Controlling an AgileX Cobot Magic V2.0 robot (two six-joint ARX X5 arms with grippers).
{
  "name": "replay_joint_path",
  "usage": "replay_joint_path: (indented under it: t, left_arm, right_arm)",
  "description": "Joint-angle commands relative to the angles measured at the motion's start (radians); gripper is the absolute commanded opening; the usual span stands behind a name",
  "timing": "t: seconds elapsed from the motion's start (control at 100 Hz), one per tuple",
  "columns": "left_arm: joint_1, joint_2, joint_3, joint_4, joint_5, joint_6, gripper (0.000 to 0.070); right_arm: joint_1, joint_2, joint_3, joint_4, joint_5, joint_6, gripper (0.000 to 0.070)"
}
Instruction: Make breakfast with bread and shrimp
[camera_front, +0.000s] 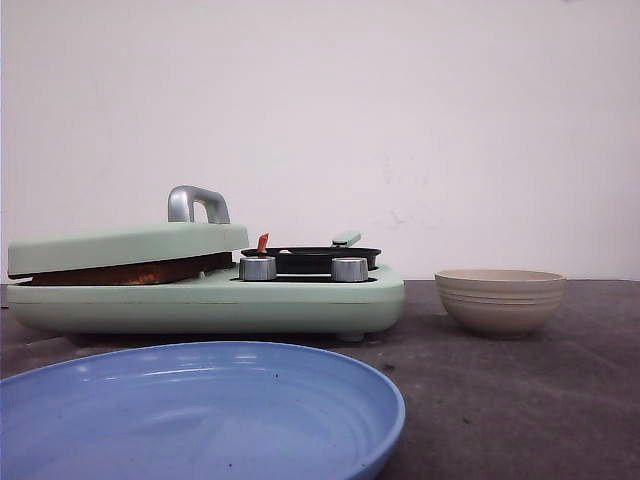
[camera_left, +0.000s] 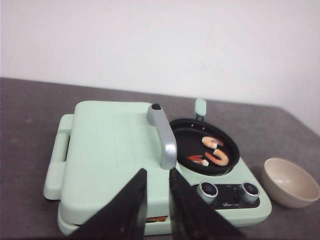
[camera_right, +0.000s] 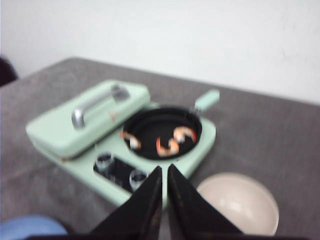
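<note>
Occupying the middle of the dark grey table (camera_front: 500, 400) was one mint-green breakfast maker (camera_front: 300, 300), lid (camera_left: 110, 145) lowered, silver handle (camera_left: 164, 135) on top. Bread (camera_front: 130, 272): a brown toasted edge showed in the slot between lid and base in the front view; the slices themselves were hidden, so their count could not be told. Frying pan (camera_left: 185, 140): black, round, seated on the appliance's right half beside the lid, with a mint-green handle (camera_left: 200, 106) pointing toward the wall. Shrimp (camera_left: 216, 152): orange-red curled pieces lying inside the pan, apart from each other; three were seen in the right wrist view, and in the front view only a red tip rose above the pan rim. Knobs (camera_front: 257, 268): two, silver, on the front panel below the pan. Beige bowl (camera_front: 500, 300): on the table to the right of the appliance, near it but apart; no contents could be made out. Blue plate (camera_front: 200, 410): nearest the front camera, ahead of the appliance.

Left gripper (camera_left: 157, 210): above the near edge of the lid, black fingers a narrow gap apart, grasping nothing. Right gripper (camera_right: 164, 200): above the table between the knob panel and the beige bowl, fingers almost together, nothing between them.
</note>
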Motion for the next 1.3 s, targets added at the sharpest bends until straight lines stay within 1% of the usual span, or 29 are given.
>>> replay_joint_path:
  t: [0.0, 0.1, 0.25, 0.3, 0.41, 0.46, 0.49, 0.53, 0.75, 1.29]
  left_arm:
    - [-0.004, -0.031, -0.047, 0.019, -0.002, -0.054, 0.0]
    - [-0.003, -0.097, -0.114, 0.032, -0.008, -0.085, 0.0]
    - [-0.003, -0.174, -0.166, 0.019, -0.055, -0.127, 0.0]
    - [-0.003, -0.187, -0.167, 0.002, -0.069, -0.126, 0.0]
    - [-0.003, -0.198, -0.167, -0.018, -0.105, -0.127, 0.0]
    - [-0.003, -0.198, -0.166, -0.021, -0.107, -0.127, 0.0]
    - [-0.004, -0.198, -0.166, -0.023, -0.104, -0.142, 0.0]
    - [-0.003, -0.198, -0.167, -0.023, -0.096, -0.154, 0.0]
    - [-0.003, -0.198, -0.166, -0.02, -0.1, -0.152, 0.0]
    - [-0.003, -0.205, -0.166, -0.019, -0.1, -0.152, 0.0]
  right_arm:
    - [0.005, -0.027, -0.07, 0.026, -0.002, 0.009, 0.0009]
    - [0.005, -0.09, -0.168, 0.055, -0.002, 0.032, 0.0009]
    - [0.005, -0.172, -0.275, 0.119, 0.019, 0.06, 0.0009]
    - [0.005, -0.195, -0.296, 0.122, 0.043, 0.063, 0.0009]
    - [0.005, -0.22, -0.307, 0.105, 0.127, 0.074, 0.0009]
    - [0.005, -0.22, -0.307, 0.103, 0.149, 0.079, 0.0009]
    - [0.005, -0.22, -0.307, 0.103, 0.158, 0.086, 0.0009]
    - [0.005, -0.22, -0.307, 0.106, 0.16, 0.092, 0.0009]
    - [0.005, -0.219, -0.307, 0.145, 0.157, 0.09, 0.0009]
    - [0.005, -0.219, -0.307, 0.144, 0.157, 0.09, 0.0009]
